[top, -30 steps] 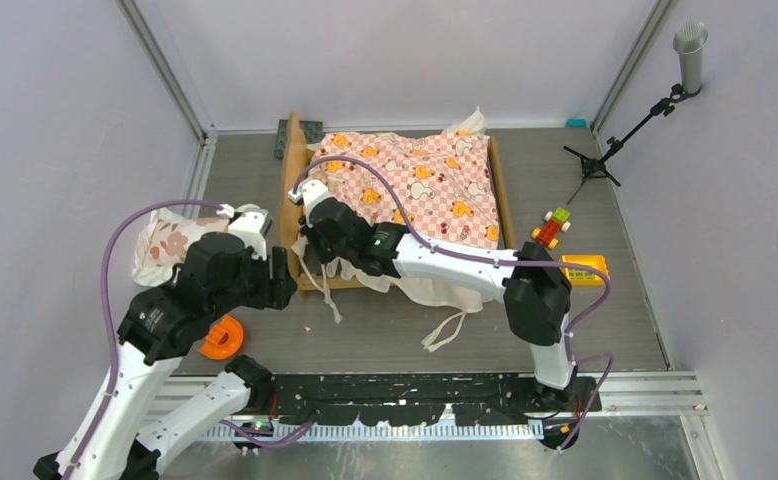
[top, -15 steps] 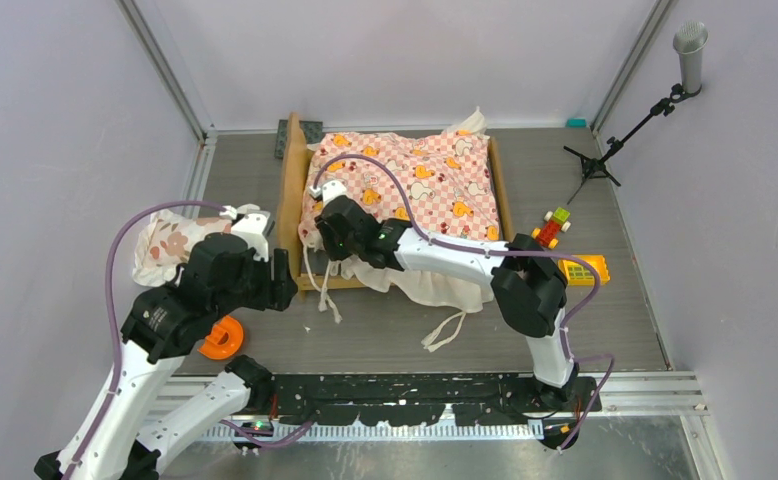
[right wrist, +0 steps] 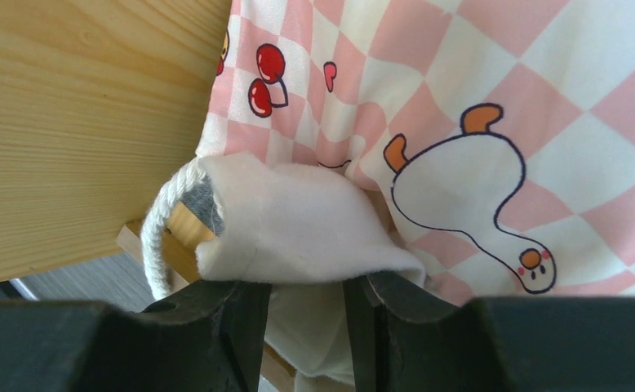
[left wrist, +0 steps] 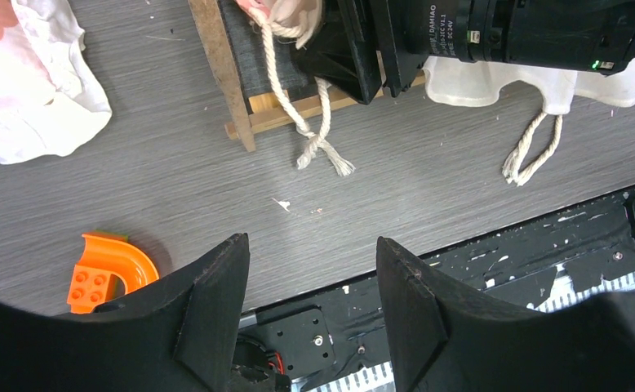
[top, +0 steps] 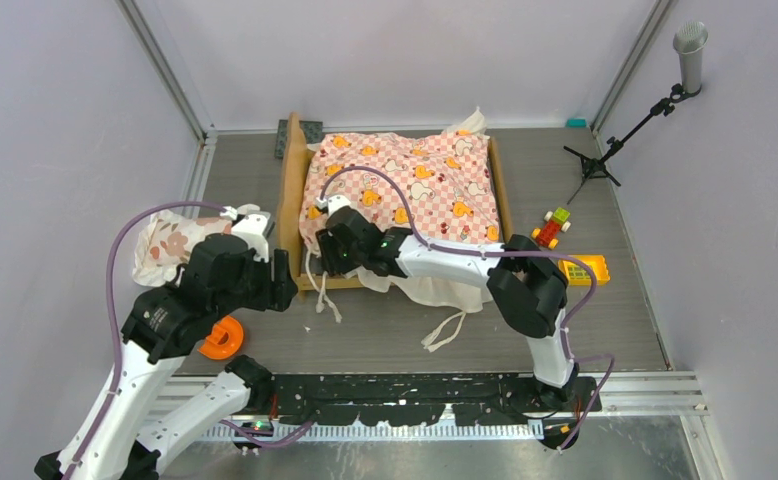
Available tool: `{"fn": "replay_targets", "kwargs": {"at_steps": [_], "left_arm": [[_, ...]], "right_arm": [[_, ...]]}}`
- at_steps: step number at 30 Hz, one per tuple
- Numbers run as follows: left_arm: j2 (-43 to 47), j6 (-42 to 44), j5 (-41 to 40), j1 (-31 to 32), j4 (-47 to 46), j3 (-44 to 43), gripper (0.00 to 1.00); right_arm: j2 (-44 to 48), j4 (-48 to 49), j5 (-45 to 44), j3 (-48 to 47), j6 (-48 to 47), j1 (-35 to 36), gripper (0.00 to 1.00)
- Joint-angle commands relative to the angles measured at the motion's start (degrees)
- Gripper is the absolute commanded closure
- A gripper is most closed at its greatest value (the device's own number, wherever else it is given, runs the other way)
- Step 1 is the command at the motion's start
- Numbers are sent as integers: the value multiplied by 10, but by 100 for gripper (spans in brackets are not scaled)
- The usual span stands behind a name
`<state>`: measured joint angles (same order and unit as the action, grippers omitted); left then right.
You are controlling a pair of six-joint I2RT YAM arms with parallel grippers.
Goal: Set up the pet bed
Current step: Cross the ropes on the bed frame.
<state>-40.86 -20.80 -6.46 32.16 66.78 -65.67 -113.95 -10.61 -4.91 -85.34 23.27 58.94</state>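
Tan wooden pet bed (top: 290, 200) sits at the table's (top: 605, 330) far middle under a pink-checkered duck sheet (top: 415, 185). Left gripper (left wrist: 310, 245) gapes wide and empty. Right gripper (right wrist: 306, 294) narrowly straddles the sheet's white hem; whether it grips, I cannot tell.

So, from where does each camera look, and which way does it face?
Top external: above and behind the arms, looking down on the pet bed; both arms show.
Left wrist: faces down at the table by the bed; left hand shows.
Right wrist: faces the checkered sheet closely; right hand shows.
Shared: top and left wrist both show the orange block.
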Motion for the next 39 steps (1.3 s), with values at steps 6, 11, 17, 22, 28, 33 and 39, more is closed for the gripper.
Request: {"fn": "replay_targets", "kwargs": {"at_steps": [6, 11, 17, 22, 28, 33, 39], "left_arm": [[10, -1, 1, -2, -3, 0, 40], [10, -2, 2, -2, -3, 1, 40], [14, -3, 2, -2, -3, 1, 40], [11, -3, 4, -2, -5, 3, 40], [11, -3, 5, -2, -6, 4, 40], [14, -5, 5, -2, -5, 5, 40], [14, -5, 5, -2, -5, 4, 40]], "right_arm": [[56, 36, 30, 11, 31, 3, 54], [65, 39, 39, 1, 46, 4, 52], [61, 12, 51, -10, 60, 4, 55], [47, -16, 66, -24, 61, 7, 55], [30, -38, 68, -40, 64, 8, 55], [11, -51, 64, -57, 63, 12, 55], [-4, -76, 14, -69, 60, 15, 55]]}}
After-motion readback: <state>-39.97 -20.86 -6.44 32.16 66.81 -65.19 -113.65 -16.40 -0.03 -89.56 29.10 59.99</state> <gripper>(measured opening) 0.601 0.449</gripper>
